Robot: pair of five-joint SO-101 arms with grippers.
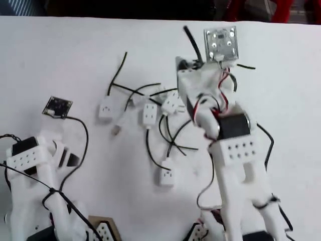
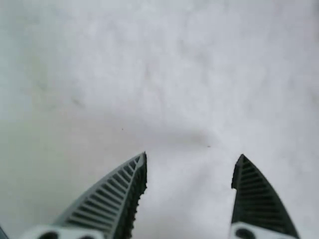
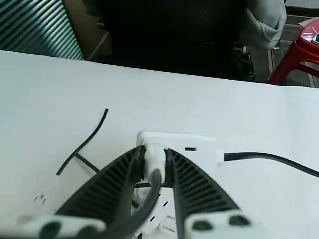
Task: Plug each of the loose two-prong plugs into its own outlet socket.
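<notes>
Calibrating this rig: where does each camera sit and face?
High view: fixed overhead, facing down on table, sockets; left arm, right arm show.
Left wrist view: on left arm, facing bare table; open left gripper shows.
Right wrist view: on right arm, facing table's far edge; right gripper shut on plug.
High and right wrist views share that far edge.

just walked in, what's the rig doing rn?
The right claw is shut on a white two-prong plug and holds it at the face of a white outlet socket. Whether the prongs are seated can't be seen. The left claw is open over bare table, holding nothing. More white corded blocks lie loose mid-table.
</notes>
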